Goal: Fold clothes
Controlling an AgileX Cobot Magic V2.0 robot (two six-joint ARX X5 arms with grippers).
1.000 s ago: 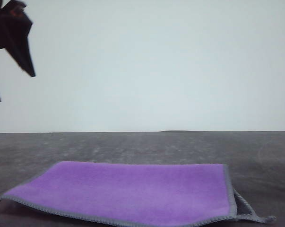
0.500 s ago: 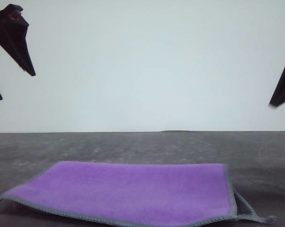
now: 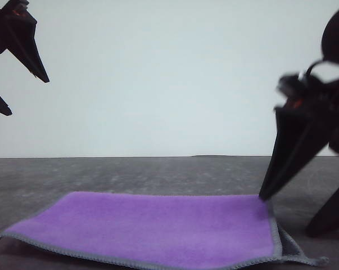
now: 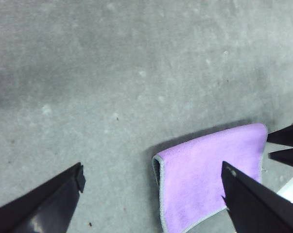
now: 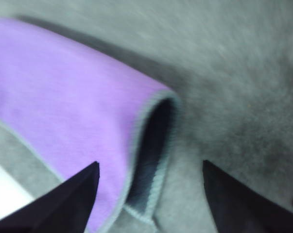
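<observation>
The right pincer (image 3: pixel 290 216) has dropped, seemingly spread, beside the folded cloth (image 3: pixel 158 228).

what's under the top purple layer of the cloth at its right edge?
A lower layer of the same cloth: dark grey face with light grey edging, gaping open over the grey table. Further in, the purple layer hides it.

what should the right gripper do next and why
Probably ease the right gripper down onto the right edge of the cloth and close. Its jaws are open and straddle that edge, where the purple top layer gapes above the dark grey layer. The left gripper is open too, high above the table.
</observation>
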